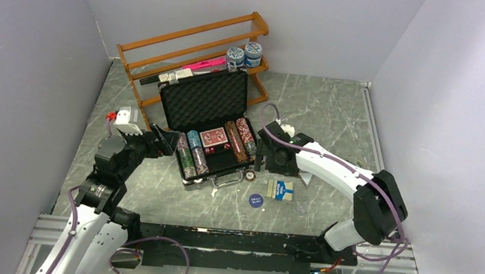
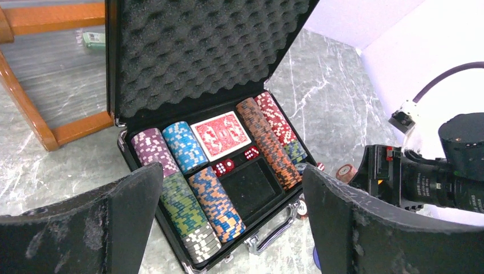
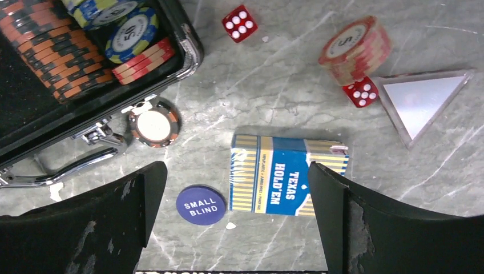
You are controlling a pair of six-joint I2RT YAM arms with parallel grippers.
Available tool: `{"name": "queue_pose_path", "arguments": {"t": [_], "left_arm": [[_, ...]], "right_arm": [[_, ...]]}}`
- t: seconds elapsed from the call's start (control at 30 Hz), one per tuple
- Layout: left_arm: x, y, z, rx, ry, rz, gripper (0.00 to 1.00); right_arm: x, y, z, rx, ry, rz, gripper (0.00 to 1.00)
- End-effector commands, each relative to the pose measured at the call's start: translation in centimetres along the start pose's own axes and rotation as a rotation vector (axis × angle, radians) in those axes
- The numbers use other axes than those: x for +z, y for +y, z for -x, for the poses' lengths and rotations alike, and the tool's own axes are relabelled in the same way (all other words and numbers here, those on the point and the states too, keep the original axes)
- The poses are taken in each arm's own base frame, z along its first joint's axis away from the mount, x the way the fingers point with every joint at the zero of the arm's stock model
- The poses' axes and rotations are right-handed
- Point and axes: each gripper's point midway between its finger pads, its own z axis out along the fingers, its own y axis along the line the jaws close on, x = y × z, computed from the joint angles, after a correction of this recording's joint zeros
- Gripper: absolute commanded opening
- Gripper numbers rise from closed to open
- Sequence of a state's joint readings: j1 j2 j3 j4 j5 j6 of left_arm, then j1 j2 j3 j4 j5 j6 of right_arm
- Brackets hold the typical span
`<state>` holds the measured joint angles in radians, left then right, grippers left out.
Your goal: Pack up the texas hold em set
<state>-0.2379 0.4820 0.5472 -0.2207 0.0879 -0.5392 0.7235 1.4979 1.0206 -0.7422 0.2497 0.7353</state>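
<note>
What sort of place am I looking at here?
Probably a robot test booth: plain walls box in a small table, two arms bolted at its edge, a poker case laid out.

Black fingers [image 2: 85,228], white arms [image 1: 331,164], purple cables [image 2: 451,71]

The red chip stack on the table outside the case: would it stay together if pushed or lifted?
Probably yes: the stack looks wrapped in clear film, so a push would likely move it as one. Being separate discs, some chips may slip out if it is lifted by its sides.
</note>
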Motion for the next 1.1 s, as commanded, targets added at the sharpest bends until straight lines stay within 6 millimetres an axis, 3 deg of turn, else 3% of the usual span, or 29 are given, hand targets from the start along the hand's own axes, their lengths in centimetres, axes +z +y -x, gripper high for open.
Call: {"name": "queue_pose_path", "arguments": {"t": [0.0, 0.17, 0.27, 0.47, 0.57, 0.7, 0.83, 1.07], "left_arm": [[0.4, -1.1, 1.0, -0.002, -0.034, -0.049, 0.96], [0.3, -1.3, 0.8, -0.010, -0.022, -0.059, 0.96], [0.3, -1.3, 0.3, -0.014, -0.015, -0.070, 0.96], [0.6, -1.3, 0.5, -0.010, -0.012, -0.067, 0.96], [0.7, -1.1, 0.6, 0.004, -0.008, -0.050, 0.96], [0.6, -0.7, 0.7, 0.019, -0.006, -0.028, 0.96], [0.5, -0.7, 0.3, 0.002, 0.001, -0.034, 0.96], [0.6, -1.2, -0.7, -0.017, 0.032, -0.071, 0.95]], "right_arm": [[-0.5, -1.2, -0.4, 0.057, 0.021, -0.014, 1.00], [0.7, -3.4, -1.4, 0.121, 0.024, -0.055, 1.00], [0.4, -4.4, -0.8, 0.221, -0.010, -0.069, 1.00], [-0.7, -6.0, -0.2, 0.739, -0.065, -0.198, 0.98], [-0.5, -5.1, -0.5, 0.901, -0.014, -0.197, 0.96], [-0.3, -5.8, -1.5, 0.998, 0.018, -0.302, 0.99], [0.4, -5.9, -1.5, 1.076, -0.020, -0.266, 1.00], [2.4, -5.4, -3.7, 1.143, 0.057, -0.275, 1.00]]}}
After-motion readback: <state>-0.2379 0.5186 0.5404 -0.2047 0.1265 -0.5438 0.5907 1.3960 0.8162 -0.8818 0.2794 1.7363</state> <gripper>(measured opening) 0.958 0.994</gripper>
